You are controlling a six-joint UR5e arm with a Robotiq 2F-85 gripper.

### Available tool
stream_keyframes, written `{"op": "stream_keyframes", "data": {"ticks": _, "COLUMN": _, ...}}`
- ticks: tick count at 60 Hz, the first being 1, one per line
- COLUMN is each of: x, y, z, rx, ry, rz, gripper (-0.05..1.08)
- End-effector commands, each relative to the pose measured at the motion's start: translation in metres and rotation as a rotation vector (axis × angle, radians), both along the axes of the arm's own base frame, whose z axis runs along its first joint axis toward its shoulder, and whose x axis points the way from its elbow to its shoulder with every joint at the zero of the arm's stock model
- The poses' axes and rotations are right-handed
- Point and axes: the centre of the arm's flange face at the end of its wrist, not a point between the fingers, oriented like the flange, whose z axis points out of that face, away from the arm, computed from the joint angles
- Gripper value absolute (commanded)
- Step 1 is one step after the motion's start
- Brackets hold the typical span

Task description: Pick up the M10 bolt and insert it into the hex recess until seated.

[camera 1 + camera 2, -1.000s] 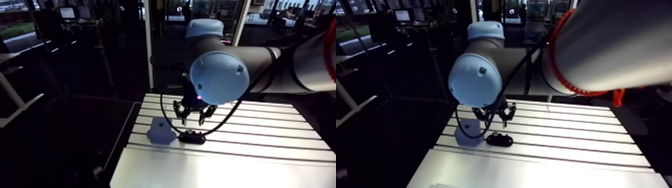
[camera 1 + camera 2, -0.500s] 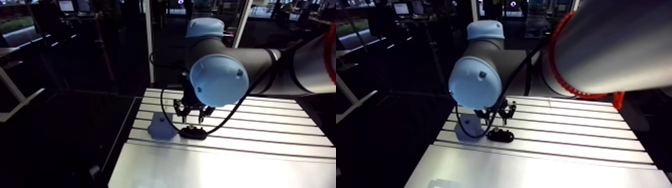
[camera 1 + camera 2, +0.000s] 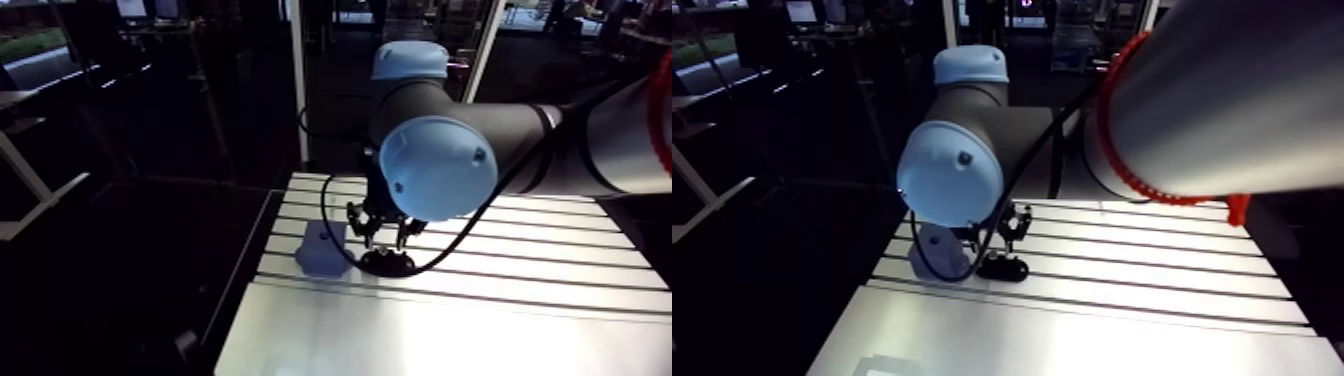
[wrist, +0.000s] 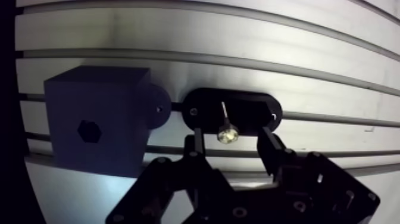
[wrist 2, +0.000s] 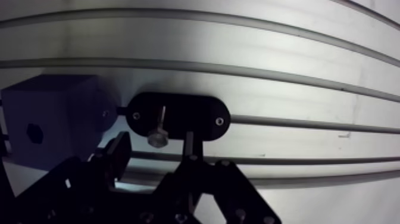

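The M10 bolt rests on a black oval holder on the table, its silver head toward the gripper and its shank pointing away. My gripper is low over the holder, open, one finger on each side of the bolt head and not touching it. Beside the holder stands a dark blue block with the hex recess in the face I see. In the arm view the gripper hangs just above the holder, with the block to its left.
The slotted aluminium table runs in long grooves past the holder and block. The block sits near the table's left edge, with dark floor beyond. A round foot of the block nearly touches the holder.
The gripper has come down closer to the black holder and now straddles the bolt. The arm camera has shifted slightly; block and holder have not moved.
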Motion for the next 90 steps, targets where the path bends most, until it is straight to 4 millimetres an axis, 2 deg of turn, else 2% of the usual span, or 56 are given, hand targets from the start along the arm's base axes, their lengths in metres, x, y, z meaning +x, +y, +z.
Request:
{"op": "stream_keyframes", "data": {"ticks": 1, "x": 0.0009, "y": 0.0003, "z": -0.0047, "rx": 0.001, "ry": 0.0, "rz": 0.002, "gripper": 0.44}}
{"op": "stream_keyframes", "data": {"ticks": 38, "x": 0.001, "y": -0.0002, "z": -0.0096, "rx": -0.002, "ry": -0.006, "rz": 0.002, "gripper": 0.48}}
{"op": "stream_keyframes", "data": {"ticks": 90, "x": 0.0013, "y": -0.0003, "z": -0.0099, "rx": -0.004, "ry": -0.008, "rz": 0.003, "gripper": 0.59}}
